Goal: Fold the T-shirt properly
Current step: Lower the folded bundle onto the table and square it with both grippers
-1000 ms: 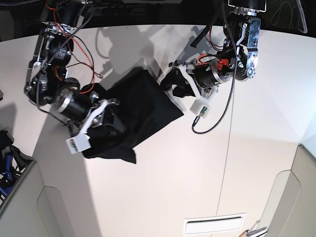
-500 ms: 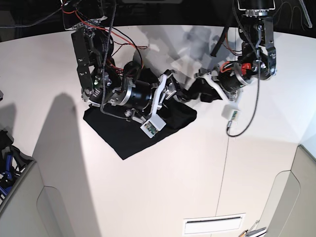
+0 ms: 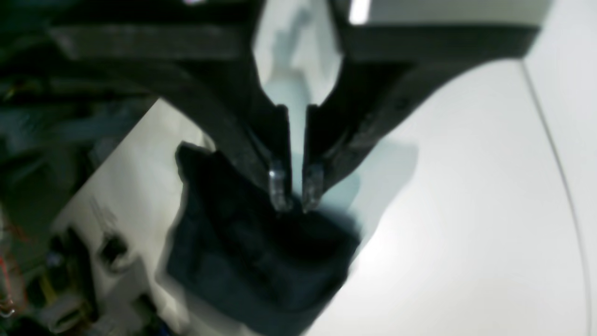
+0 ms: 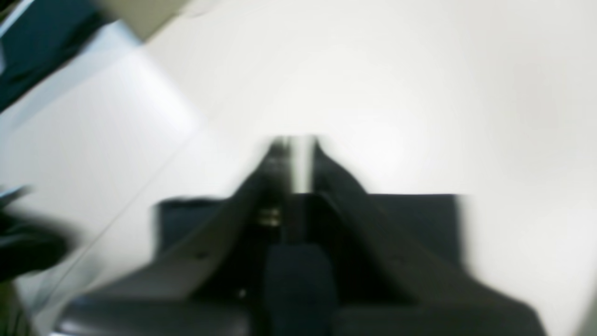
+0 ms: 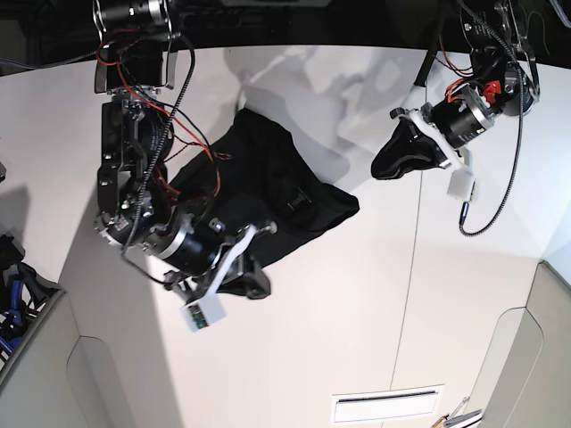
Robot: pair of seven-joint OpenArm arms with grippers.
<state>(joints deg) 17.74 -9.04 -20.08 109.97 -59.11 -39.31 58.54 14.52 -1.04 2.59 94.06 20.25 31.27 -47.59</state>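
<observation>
The black T-shirt lies in a folded, rumpled bundle on the white table, left of centre. In the left wrist view it sits below my fingertips. My left gripper hangs to the right of the shirt, clear of its edge; its jaws are almost together with nothing between them. My right gripper is at the shirt's near-left edge, over the table. The right wrist view is blurred: its jaws look closed and empty over the shirt's edge.
A seam runs down the table right of the shirt. A white slotted plate lies at the front edge. Grey panels stand at the front left and front right. Blue and dark items sit off the left edge.
My right arm has swung off the shirt toward the front left. My left arm has pulled back to the right and nearly closed its jaws. The shirt now lies more spread out, stretching toward the back.
</observation>
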